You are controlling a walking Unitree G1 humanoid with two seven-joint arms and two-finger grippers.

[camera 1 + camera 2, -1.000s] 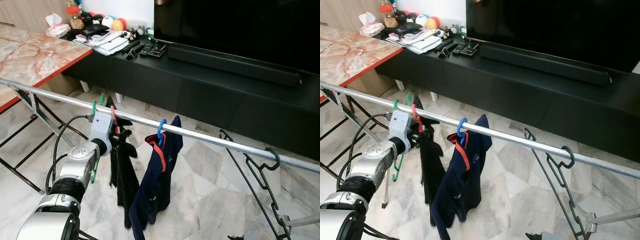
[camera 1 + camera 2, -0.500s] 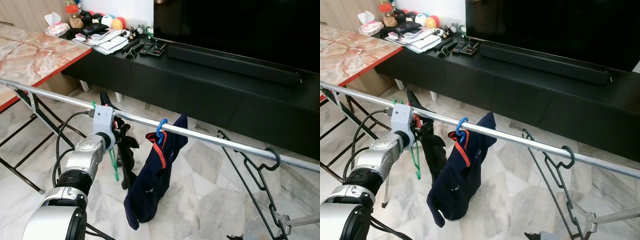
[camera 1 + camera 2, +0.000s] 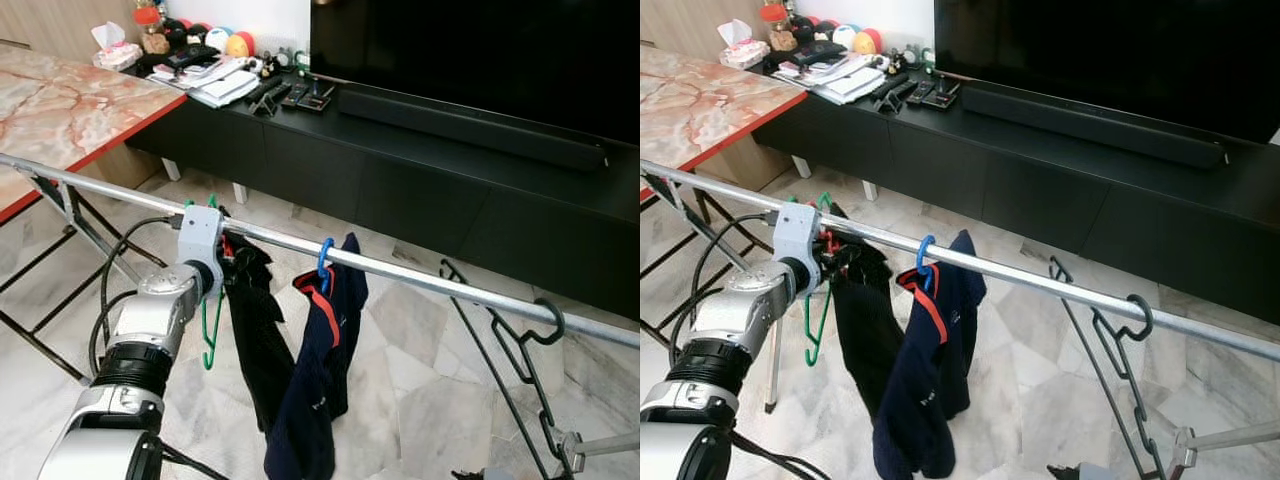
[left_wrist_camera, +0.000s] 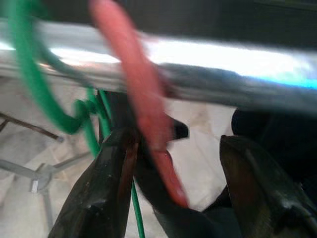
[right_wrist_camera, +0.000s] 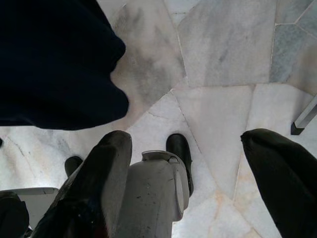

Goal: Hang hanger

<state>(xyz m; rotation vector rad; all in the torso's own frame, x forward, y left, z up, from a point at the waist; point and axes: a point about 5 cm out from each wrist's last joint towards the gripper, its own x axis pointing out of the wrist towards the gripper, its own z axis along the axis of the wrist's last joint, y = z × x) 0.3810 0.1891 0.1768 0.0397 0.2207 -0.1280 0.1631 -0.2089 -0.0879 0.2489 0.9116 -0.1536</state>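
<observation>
- The left hand is raised to the metal rail, its two black fingers spread apart — released, with the red hanger hook passing between them.
- That red hook is looped over the rail; the black garment droops from it, at about 7 o'clock of the blue hanger hook.
- A green hanger hangs from the rail just beside the red one, next to the wrist.
- The navy garment with red trim hangs under the blue hook.
- A black wire hanger hangs further along the rail, toward 3 o'clock.
- The right hand points down at the marble floor, fingers spread — grasping nothing.
</observation>
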